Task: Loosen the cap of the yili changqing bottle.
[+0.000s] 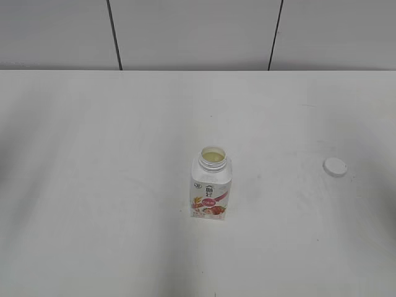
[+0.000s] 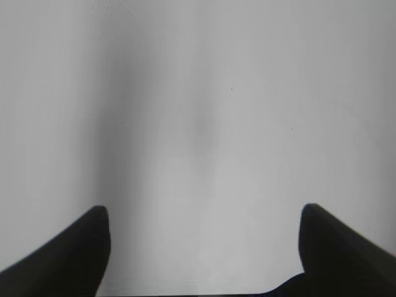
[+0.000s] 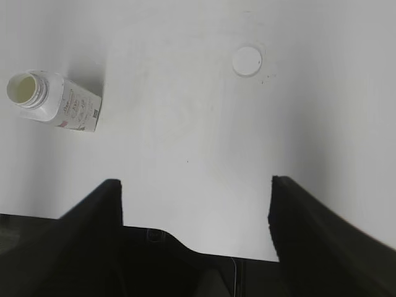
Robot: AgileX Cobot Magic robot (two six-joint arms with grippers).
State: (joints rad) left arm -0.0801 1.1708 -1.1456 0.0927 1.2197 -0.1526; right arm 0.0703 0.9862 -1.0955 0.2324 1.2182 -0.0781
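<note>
Nearest the exterior camera stands the small squat white plastic yili changqing bottle [image 1: 211, 189], upright on the white counter [image 1: 93, 185], its pink-red label band and strawberry picture facing the lens. Its wide round neck is uncovered, and pale liquid shows inside the mouth. Farther back and well apart to the right lies the small round white plastic cap [image 1: 335, 166], flat on the counter, touching nothing.

No arm appears in the exterior view. The right wrist view shows the right gripper [image 3: 195, 198] with its 2 dark jaws spread wide and nothing between them; from there the bottle [image 3: 55, 102] sits far to the upper left and the cap [image 3: 247, 60] ahead near the top. The left gripper [image 2: 204, 226] likewise has its jaws spread, holding nothing, over bare counter only.

Judging by how things lie, the loosening is already complete, indeed more than complete, since the cap is fully off and set aside. The step in hand looks like the close of the task. The next move likely calls for no further grasp, only keeping both arms well clear of the uncovered bottle so it does not tip and spill.
</note>
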